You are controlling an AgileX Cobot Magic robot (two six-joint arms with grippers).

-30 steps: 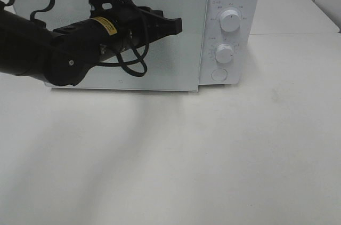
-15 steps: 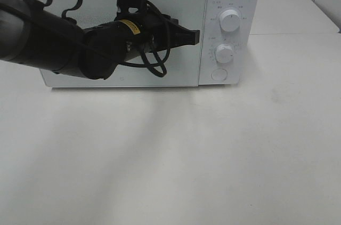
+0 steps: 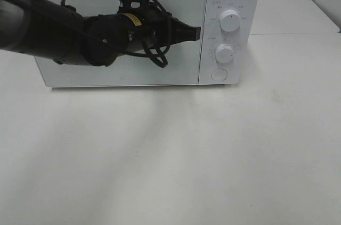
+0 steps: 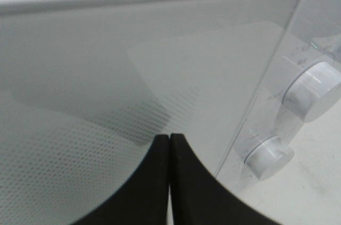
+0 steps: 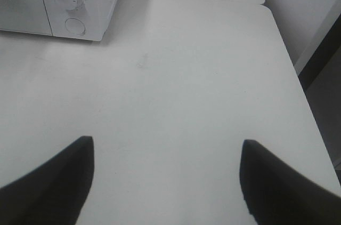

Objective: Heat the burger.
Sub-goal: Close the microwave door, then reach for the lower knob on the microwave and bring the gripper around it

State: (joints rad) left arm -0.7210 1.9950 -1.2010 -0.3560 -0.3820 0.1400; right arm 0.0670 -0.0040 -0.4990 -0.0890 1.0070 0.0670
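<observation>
Before the closed microwave door, the left claw is pinched together, empty.

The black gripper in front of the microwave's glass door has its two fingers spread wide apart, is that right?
Not quite. The gripper is in front of the microwave's glass door, but its two fingers are pressed together with no gap between them. The left wrist view shows this most clearly.

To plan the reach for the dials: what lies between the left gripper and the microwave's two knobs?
Between the left gripper and the knobs lie only the door's right edge and bare white panel, per the exterior high view.
</observation>
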